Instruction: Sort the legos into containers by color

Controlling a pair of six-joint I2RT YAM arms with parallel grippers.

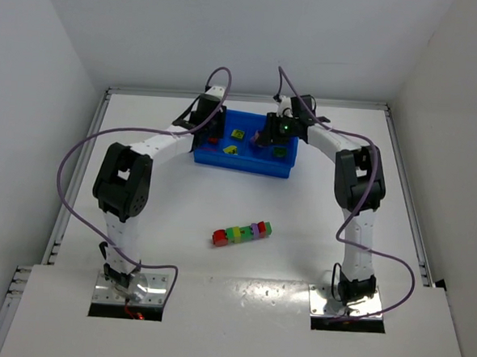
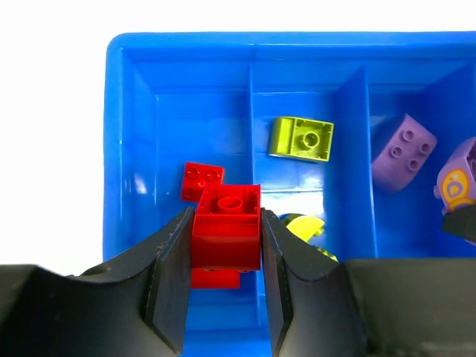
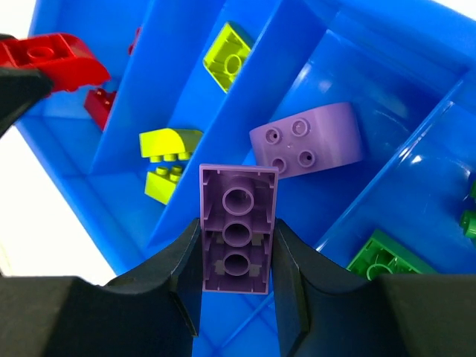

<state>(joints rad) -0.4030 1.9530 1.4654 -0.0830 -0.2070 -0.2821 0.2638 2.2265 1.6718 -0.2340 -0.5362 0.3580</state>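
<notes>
Tray (image 1: pixel 243 164) at 12 o'clock on the table (image 1: pixel 137 245), bright blue, 4 compartments in a row, and both sets of jaws are up there over it.

Left jaws first: clamped on a red brick (image 2: pixel 227 234), squeezed flat between the 2 fingers. It hangs over the end compartment at the tray's 9 o'clock side in the left wrist view. Loose reds (image 2: pixel 202 181) lie in that compartment, 1 at 11 o'clock of the held brick and 1 peeking out under it at 6 o'clock.

Next compartment along holds the yellow bricks (image 2: pixel 301 137), 1 at 1 o'clock of the jaws, the other 2 close together at 3 to 4 o'clock just beside a finger. In the 3rd lies a loose purple (image 2: pixel 403 152), tilted on its side.

Right jaws now: clamped on a purple brick (image 3: pixel 238 223), hollow underside facing the wrist camera. It is above the tray near the loose purple, though exactly which compartment lies beneath I cannot tell. A green brick (image 3: pixel 383 264) sits in the last compartment, at 4 o'clock of those jaws.

Down the table, a strip (image 1: pixel 241 234) of joined bricks lies at 6 o'clock of the tray, well apart from it, with its red end toward 8 o'clock.
</notes>
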